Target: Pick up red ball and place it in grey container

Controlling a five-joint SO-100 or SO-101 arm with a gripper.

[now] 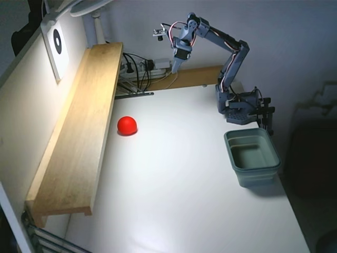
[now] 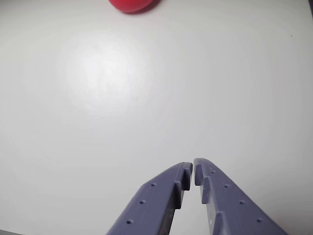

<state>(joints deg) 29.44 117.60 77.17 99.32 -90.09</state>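
In the wrist view the gripper (image 2: 193, 167) is clenched with nothing between its jaws, the tips all but touching above the bare white surface (image 2: 146, 107). The red ball (image 2: 133, 5) peeks in at 12 o'clock, cut by the frame edge, well apart from the tips. In the fixed view the gripper (image 1: 174, 67) hangs in the air near the far edge, pointing down. The red ball (image 1: 127, 125) rests on the surface at its 7 o'clock, just beside a long wooden shelf (image 1: 79, 132). The grey container (image 1: 252, 156) sits at 4 o'clock, near the arm's base (image 1: 239, 108), and holds nothing.
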